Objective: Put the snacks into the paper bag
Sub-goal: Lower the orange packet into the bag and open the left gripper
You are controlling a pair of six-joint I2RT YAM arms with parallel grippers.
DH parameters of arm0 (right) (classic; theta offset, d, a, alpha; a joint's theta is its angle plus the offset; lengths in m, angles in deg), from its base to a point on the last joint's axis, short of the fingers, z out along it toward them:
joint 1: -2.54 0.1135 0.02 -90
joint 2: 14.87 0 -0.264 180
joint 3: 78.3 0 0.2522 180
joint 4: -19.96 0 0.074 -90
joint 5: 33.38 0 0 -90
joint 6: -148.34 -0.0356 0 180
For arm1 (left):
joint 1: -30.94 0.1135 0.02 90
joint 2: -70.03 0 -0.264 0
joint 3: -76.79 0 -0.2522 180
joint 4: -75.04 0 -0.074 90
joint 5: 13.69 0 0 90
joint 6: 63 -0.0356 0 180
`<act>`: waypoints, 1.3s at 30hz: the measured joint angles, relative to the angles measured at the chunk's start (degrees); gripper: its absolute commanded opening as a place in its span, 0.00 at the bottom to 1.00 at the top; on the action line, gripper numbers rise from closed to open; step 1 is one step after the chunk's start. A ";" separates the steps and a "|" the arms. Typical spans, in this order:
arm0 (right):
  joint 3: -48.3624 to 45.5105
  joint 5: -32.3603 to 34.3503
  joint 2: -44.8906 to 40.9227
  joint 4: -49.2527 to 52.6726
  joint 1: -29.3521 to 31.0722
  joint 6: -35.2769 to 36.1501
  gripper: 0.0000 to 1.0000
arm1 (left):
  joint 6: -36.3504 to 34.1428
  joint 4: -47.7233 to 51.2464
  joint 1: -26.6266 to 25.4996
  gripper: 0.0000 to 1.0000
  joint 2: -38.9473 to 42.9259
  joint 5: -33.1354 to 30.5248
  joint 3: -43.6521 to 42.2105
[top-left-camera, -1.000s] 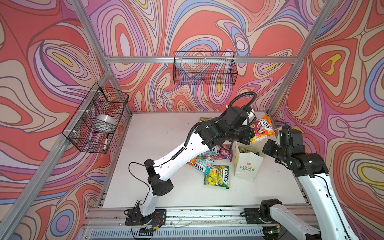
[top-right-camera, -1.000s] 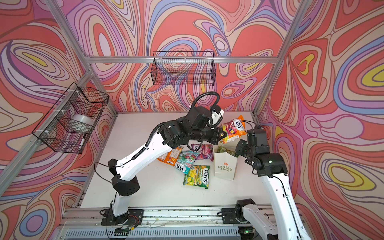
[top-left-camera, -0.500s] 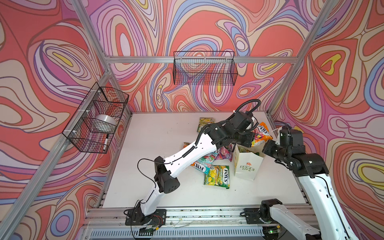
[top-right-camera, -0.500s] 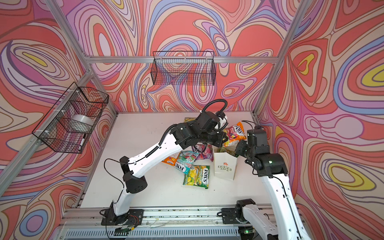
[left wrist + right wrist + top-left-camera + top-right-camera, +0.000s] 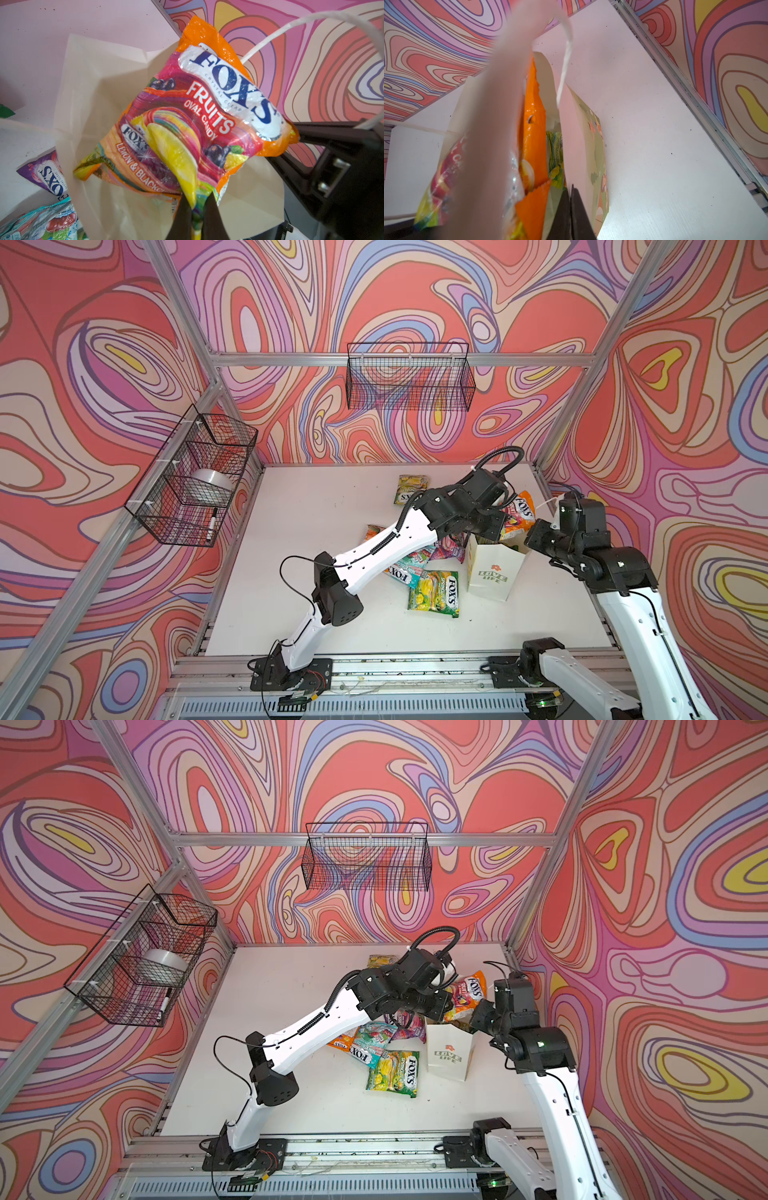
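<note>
Left wrist view showed the left gripper (image 5: pixel 196 209) clamped on the orange packet (image 5: pixel 197 116), partly inside the mouth of the paper bag (image 5: pixel 93 83), unreleased. The right gripper (image 5: pixel 572 207) pinched the bag's wall. One green packet (image 5: pixel 555 158) sat inside the bag; at least five loose snacks (image 5: pixel 434 593) lay outside it, so most of the job looked undone

Left pincer (image 5: pixel 196 207) and right pincer (image 5: pixel 569 192), both tightly closed.
</note>
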 measured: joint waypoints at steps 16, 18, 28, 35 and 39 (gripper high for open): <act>0.00 0.04 0.48 0.28 0.00 0.02 0.00 | -1.29 0.13 -4.96 0.02 0.02 -5.07 -4.26; 0.00 0.04 0.48 0.28 0.00 0.02 0.00 | -1.84 0.15 -5.60 0.03 0.02 -6.08 -4.28; 0.02 0.04 0.76 0.28 0.00 -0.07 0.00 | -3.52 0.11 -6.14 0.04 -0.07 -7.67 -4.61; 0.02 0.28 0.81 0.35 0.00 -0.17 0.00 | -3.91 1.03 -6.08 0.07 -3.48 -8.87 -1.03; 0.02 0.24 0.85 0.31 0.00 -0.17 0.00 | -3.96 1.03 -6.03 0.16 -3.78 -8.83 -0.92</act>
